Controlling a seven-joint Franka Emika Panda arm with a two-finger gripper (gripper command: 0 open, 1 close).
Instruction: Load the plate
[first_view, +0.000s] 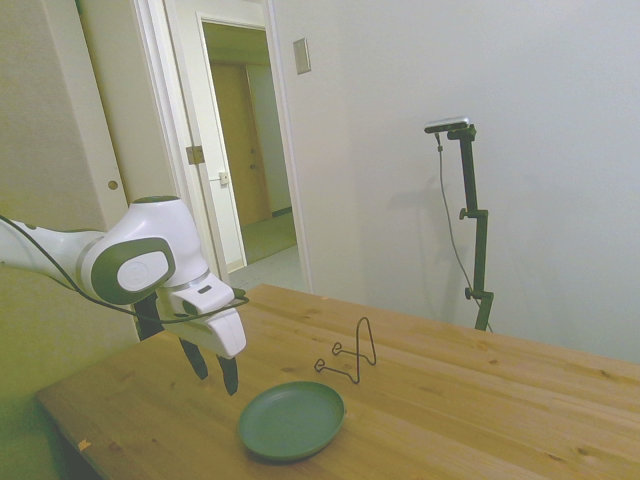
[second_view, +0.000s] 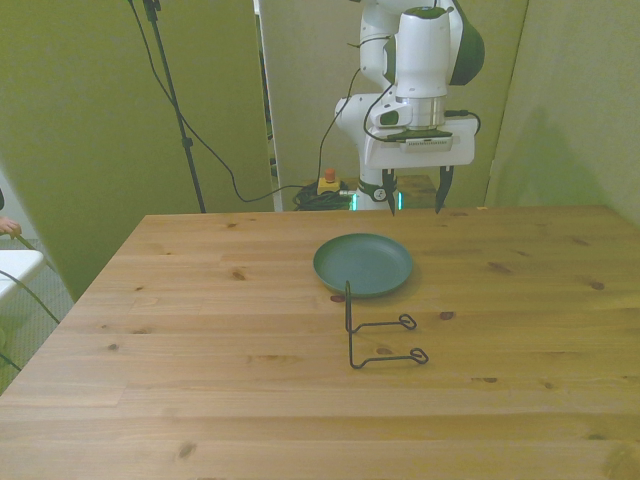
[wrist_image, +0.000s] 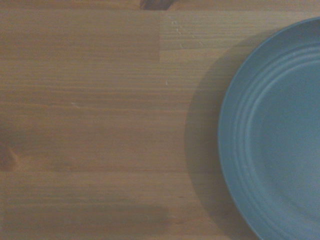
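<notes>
The dark green plate (first_view: 291, 420) (second_view: 363, 264) lies flat on the wooden table, with nothing on it. My gripper (first_view: 214, 373) (second_view: 412, 193) hangs above the table a short way behind the plate, toward the robot's side, fingers pointing down and open with nothing between them. The wrist view catches part of the plate (wrist_image: 275, 135) over bare wood.
A thin black wire stand (first_view: 352, 354) (second_view: 378, 331) stands upright on the table just beside the plate, on the side away from the robot. A wooden table (second_view: 200, 330) stretches around both. Cables and an orange-topped button (second_view: 328, 183) sit behind the table's far edge.
</notes>
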